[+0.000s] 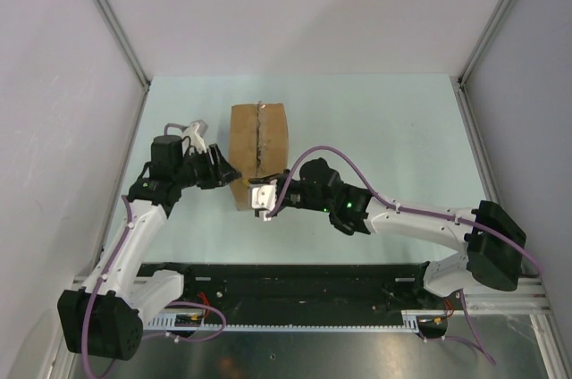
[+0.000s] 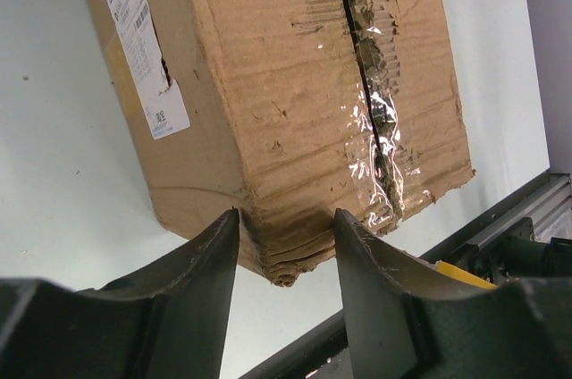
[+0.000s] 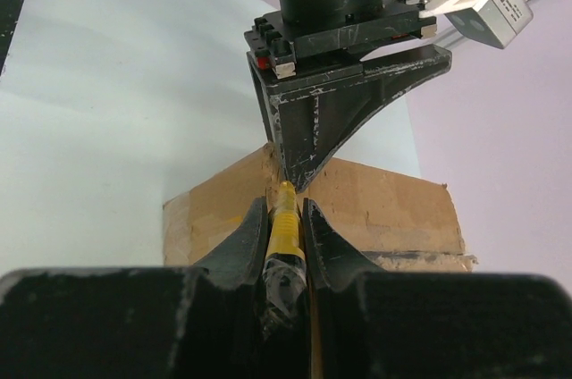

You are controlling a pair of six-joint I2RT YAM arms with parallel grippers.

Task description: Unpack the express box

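Top external view is showing a pale mint-white flat table (image 1: 375,120) sitting between lilac-grey walls (image 1: 313,4), with silver metal corner posts (image 1: 112,17) rising at 10 and 2 o'clock and a black rail (image 1: 295,281) running along the 6 o'clock edge. A brown, rectangular corrugated cardboard express box (image 1: 259,142) is lying flat just toward 9 to 10 o'clock of the table's middle. Its centre seam (image 2: 362,84) is running from 12 to 6 o'clock under torn clear tape (image 2: 380,160), and a white label (image 2: 134,30) is showing on its 9 o'clock side. The left gripper (image 1: 228,173) is meeting the box's 7 o'clock corner, its black fingers (image 2: 201,281) part-spread and pressing on both sides of that crumpled corner. The right gripper (image 1: 268,196) is hanging at the box's 6 o'clock edge, jaws nearly closed and pinching a yellow utility knife (image 3: 283,218) whose tip is lying near the box's top edge. Table surface is showing at 3, 9 and 12 o'clock of the box, widest at 3 o'clock.
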